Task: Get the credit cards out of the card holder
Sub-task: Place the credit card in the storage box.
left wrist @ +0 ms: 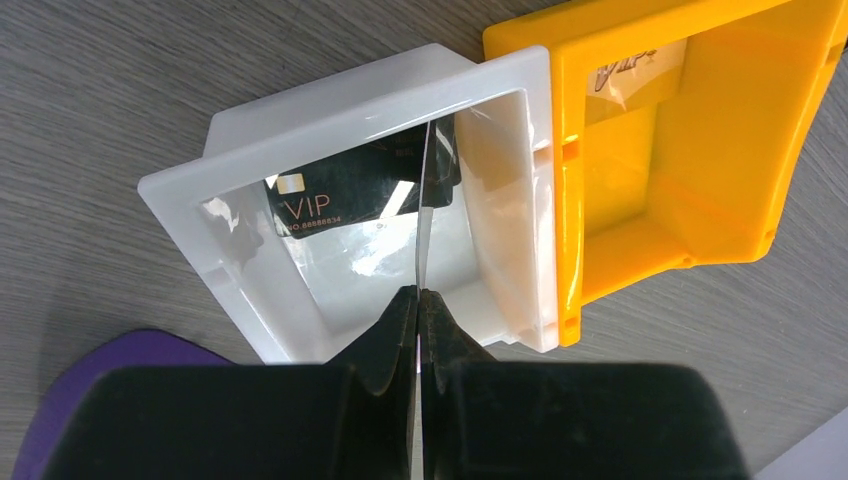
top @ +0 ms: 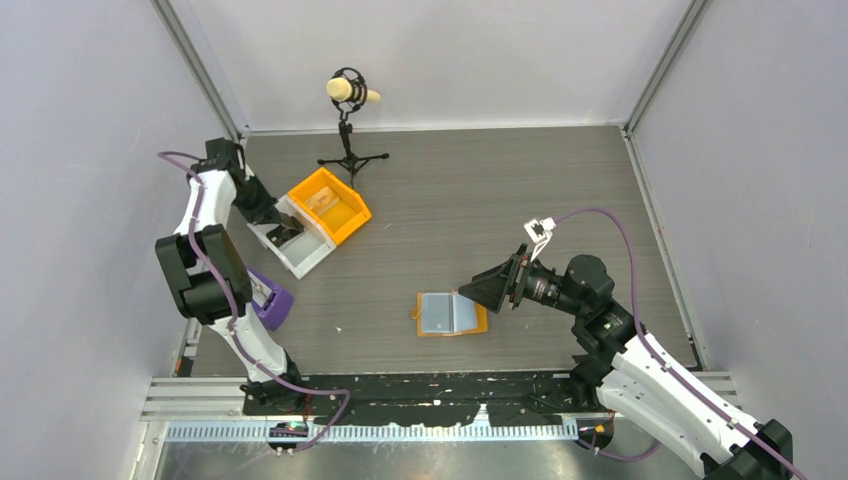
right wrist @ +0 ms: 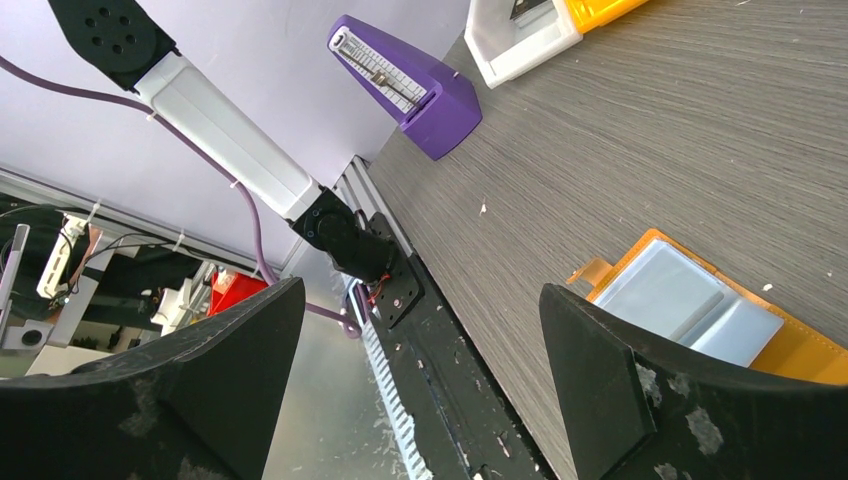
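The card holder (top: 452, 314) lies open on the table, its blue-grey pockets up; it also shows in the right wrist view (right wrist: 690, 300). My left gripper (left wrist: 418, 295) is shut on a thin credit card (left wrist: 424, 200), seen edge-on, and holds it upright over the white bin (left wrist: 330, 110). A black credit card marked VIP (left wrist: 340, 195) lies inside that bin. In the top view the left gripper (top: 290, 232) is at the white bin (top: 310, 255). My right gripper (top: 468, 290) is open and empty, just right of the holder; in its own view (right wrist: 422, 290) the jaws stand wide apart.
An orange bin (top: 330, 205) touches the white bin's far side (left wrist: 700, 150). A purple metronome (top: 270, 300) stands by the left arm's base. A microphone on a tripod (top: 350, 95) stands at the back. Walls close in the table on three sides.
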Controlling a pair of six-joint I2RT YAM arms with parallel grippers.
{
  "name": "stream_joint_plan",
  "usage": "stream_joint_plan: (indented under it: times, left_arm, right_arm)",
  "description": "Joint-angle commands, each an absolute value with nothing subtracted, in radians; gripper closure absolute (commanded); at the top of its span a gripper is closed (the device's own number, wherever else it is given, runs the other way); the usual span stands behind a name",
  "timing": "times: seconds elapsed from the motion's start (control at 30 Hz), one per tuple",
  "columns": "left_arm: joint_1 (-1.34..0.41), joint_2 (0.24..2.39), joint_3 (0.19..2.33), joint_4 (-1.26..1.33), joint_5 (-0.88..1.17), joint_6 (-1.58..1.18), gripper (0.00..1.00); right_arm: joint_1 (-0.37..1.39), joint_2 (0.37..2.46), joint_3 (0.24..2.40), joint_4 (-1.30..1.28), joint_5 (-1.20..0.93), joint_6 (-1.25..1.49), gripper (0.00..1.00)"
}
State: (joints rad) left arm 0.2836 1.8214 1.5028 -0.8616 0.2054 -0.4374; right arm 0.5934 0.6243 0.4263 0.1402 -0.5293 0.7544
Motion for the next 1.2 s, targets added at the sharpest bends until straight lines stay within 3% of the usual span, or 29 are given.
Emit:
stream_joint_plan:
  times: [0.0,0.33,0.77,1.17]
  left_arm:
    - [0.288,1.819,1.493,-0.833,0.173,-0.430,0.94]
    - [0.288,1.841,1.513,-0.853,0.141,-0.431,0.80]
    - [0.288,1.819,1.573,-0.907,0.104,-0.408,0.72]
    - [0.276,1.544,1.511,-0.923,0.235,-0.380,0.63]
  right_arm:
    - [0.589,0.618,0.459,0.161,-0.534,0.737,0.05]
    - [0.589,0.625,0.460,0.164,-0.526,0.739,0.05]
    - [0.589,0.651,0.452,0.177,-0.523,0.746,0.05]
    - [0.588,0.667,0.505,-0.044,-0.262,0.670,0.04]
